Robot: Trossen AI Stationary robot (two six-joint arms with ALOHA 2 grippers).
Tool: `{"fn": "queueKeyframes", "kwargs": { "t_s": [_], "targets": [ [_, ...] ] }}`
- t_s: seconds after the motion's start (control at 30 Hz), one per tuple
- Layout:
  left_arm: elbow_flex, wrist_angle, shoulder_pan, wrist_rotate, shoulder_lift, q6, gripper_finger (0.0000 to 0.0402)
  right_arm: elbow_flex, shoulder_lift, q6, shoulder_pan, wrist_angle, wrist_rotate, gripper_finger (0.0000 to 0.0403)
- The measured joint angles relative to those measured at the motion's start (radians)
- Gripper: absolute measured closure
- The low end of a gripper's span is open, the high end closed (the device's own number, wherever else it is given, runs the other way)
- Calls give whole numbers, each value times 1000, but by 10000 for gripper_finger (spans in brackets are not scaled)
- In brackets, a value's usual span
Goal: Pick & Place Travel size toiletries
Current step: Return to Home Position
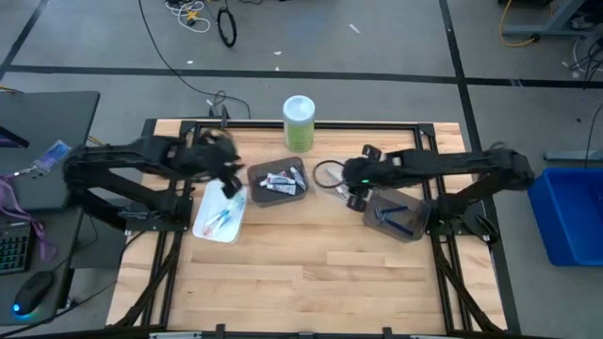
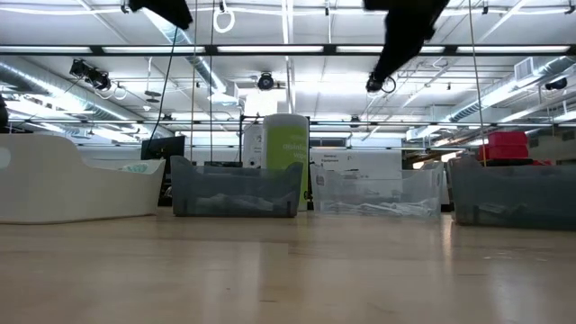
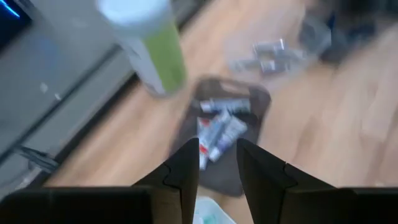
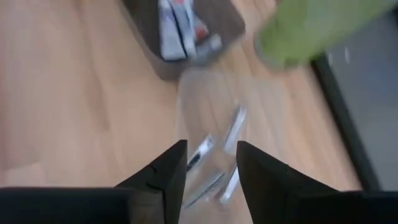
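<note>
High view: both arms hang over the far half of the bench (image 1: pixel 311 273), carrying nothing. The left pincer (image 1: pixel 230 181), fingers narrowly parted and empty, hovers between the white tray (image 1: pixel 200 226) of toothbrushes (image 1: pixel 222 217) and the left dark tray (image 1: pixel 254 179) of tubes (image 1: pixel 283 181). The right pincer (image 1: pixel 347 191), likewise parted and empty, hovers by the clear tray (image 1: pixel 325 169) holding silvery packets (image 4: pixel 235 124). Razors (image 1: pixel 394 215) lie in the right dark tray (image 1: pixel 372 218). With every visible item sorted by kind, the arms look free to head home.

Toiletries (image 1: pixel 283 182) flat inside four trays (image 1: pixel 205 229)
</note>
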Motion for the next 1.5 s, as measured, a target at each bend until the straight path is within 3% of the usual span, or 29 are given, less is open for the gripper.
{"fn": "queueKeyframes", "kwargs": {
  "t_s": [0.1,0.2,0.37,0.63,0.9,1.1,1.5],
  "targets": [
    [-25,2,-32,-72,-107,-14,285,0,-106,-95,42,9,-15,263],
    [-78,30,-64,-88,-223,-25,285,-27,-204,-182,80,77,-100,271],
    [-296,188,-124,-127,-464,27,285,-180,-384,-286,103,291,-247,286],
    [-705,556,-135,-98,-837,220,285,-504,-670,-310,76,562,-251,308],
    [-936,718,-135,-65,-1083,330,285,-762,-922,-299,49,696,-252,331],
    [-1015,718,-135,-67,-1127,335,285,-909,-1078,-294,39,731,-253,347],
    [-1239,1012,-135,-85,-1129,427,285,-1095,-1282,-254,38,761,-266,387]
  ]
}}
